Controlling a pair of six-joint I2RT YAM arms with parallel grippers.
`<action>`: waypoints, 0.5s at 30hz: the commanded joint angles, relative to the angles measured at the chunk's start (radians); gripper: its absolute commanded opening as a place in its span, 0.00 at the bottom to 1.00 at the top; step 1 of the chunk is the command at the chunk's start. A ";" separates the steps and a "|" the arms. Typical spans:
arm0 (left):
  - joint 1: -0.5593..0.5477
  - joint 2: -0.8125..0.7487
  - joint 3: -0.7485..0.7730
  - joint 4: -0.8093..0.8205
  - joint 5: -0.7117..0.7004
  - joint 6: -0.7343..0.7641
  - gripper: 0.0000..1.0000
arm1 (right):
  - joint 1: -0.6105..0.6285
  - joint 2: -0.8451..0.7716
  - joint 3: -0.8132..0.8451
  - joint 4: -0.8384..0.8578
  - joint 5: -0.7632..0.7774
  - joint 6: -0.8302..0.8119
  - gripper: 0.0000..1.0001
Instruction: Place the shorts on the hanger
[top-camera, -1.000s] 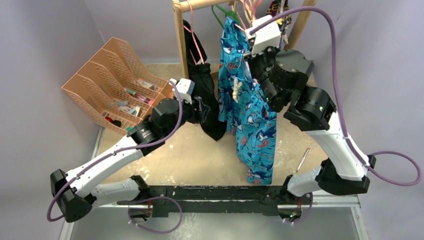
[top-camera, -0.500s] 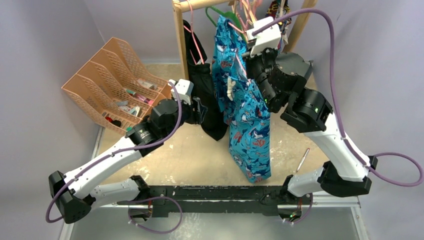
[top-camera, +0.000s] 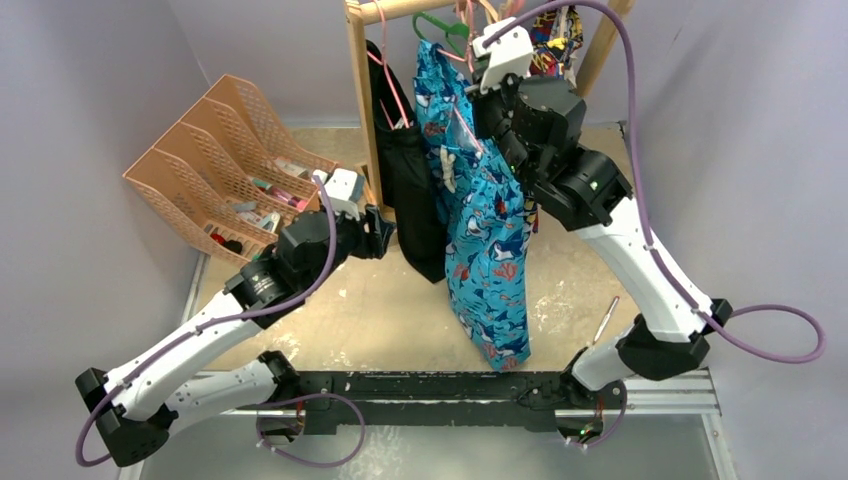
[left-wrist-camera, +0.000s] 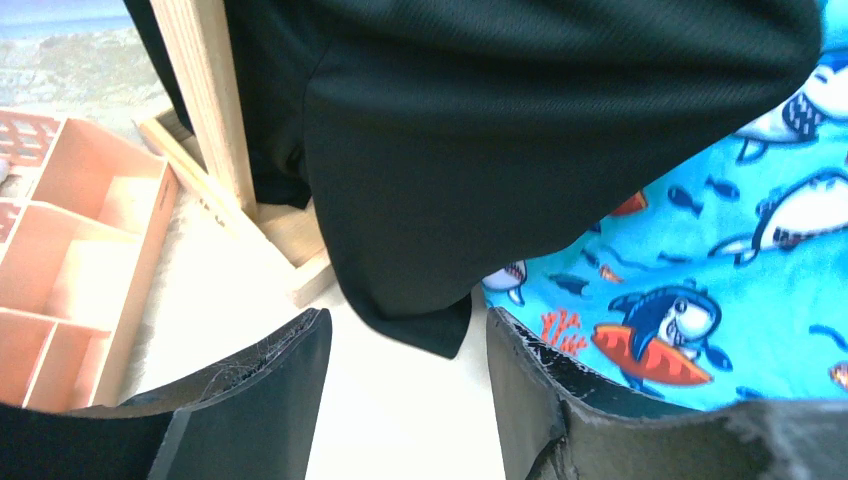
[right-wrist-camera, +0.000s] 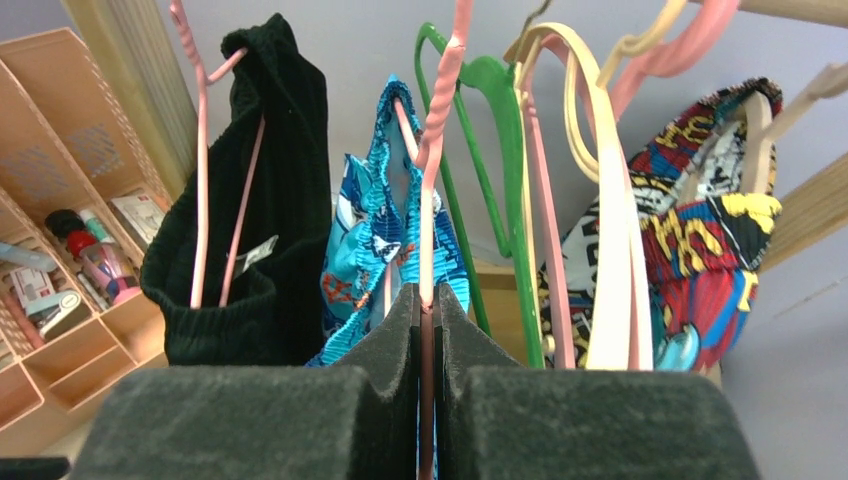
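The turquoise shark-print shorts (top-camera: 485, 225) hang draped on the thin pink hanger (right-wrist-camera: 432, 170), high at the wooden rail (top-camera: 400, 10). My right gripper (right-wrist-camera: 427, 300) is shut on the hanger's pink stem, just below the twisted neck, and holds it up by the rail; the hook's tip runs out of the top of the right wrist view. The shorts also show in that view (right-wrist-camera: 375, 240) and in the left wrist view (left-wrist-camera: 720, 260). My left gripper (left-wrist-camera: 405, 350) is open and empty, low beside the hem of the black garment (left-wrist-camera: 500, 150).
A black garment (top-camera: 410, 190) on another pink hanger hangs left of the shorts. A green hanger (right-wrist-camera: 500, 150), a cream hanger (right-wrist-camera: 600, 200) and a comic-print garment (right-wrist-camera: 700, 220) hang to the right. A wooden post (top-camera: 362, 100) stands left. A peach desk organiser (top-camera: 225, 165) sits at the left.
My right gripper has moved the hanger and shorts slightly down and to the left, closer to the rail. My left arm has drawn back to the left, away from the garments.
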 joint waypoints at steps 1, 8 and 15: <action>0.003 -0.048 -0.031 -0.028 -0.016 0.029 0.58 | -0.033 0.031 0.081 0.168 -0.084 -0.035 0.00; 0.003 -0.114 -0.103 -0.020 -0.043 0.044 0.61 | -0.045 0.100 0.161 0.288 -0.081 -0.100 0.00; 0.003 -0.132 -0.094 -0.047 -0.055 0.066 0.61 | -0.070 0.181 0.231 0.297 -0.093 -0.124 0.00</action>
